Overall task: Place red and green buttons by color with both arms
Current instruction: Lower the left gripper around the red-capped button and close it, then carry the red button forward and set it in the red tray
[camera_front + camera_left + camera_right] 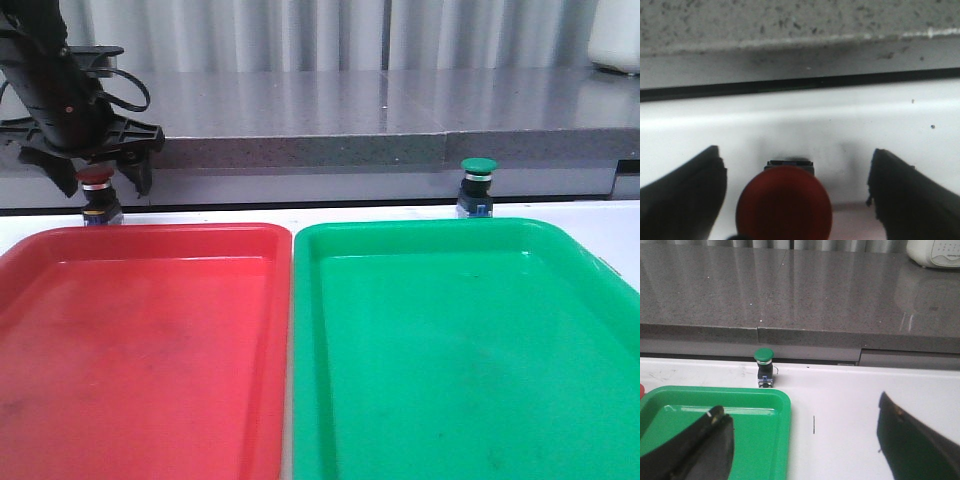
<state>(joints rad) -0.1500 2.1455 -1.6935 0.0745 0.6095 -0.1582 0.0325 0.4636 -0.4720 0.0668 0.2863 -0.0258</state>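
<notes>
The red button [97, 193] stands upright on the white table just behind the red tray [140, 340], at the far left. My left gripper [98, 180] is open and straddles it, a finger on each side, not touching. In the left wrist view the red cap [784, 207] sits between the two spread fingers [685, 195]. The green button [477, 185] stands upright behind the green tray [460, 350]; it also shows in the right wrist view [764, 366]. My right gripper [805, 440] is open and empty, well short of the green button, off to the right of the green tray.
A grey stone counter [350, 110] with a raised ledge runs right behind both buttons. The two trays lie side by side and fill the near table. A white appliance [615, 35] stands at the back right on the counter.
</notes>
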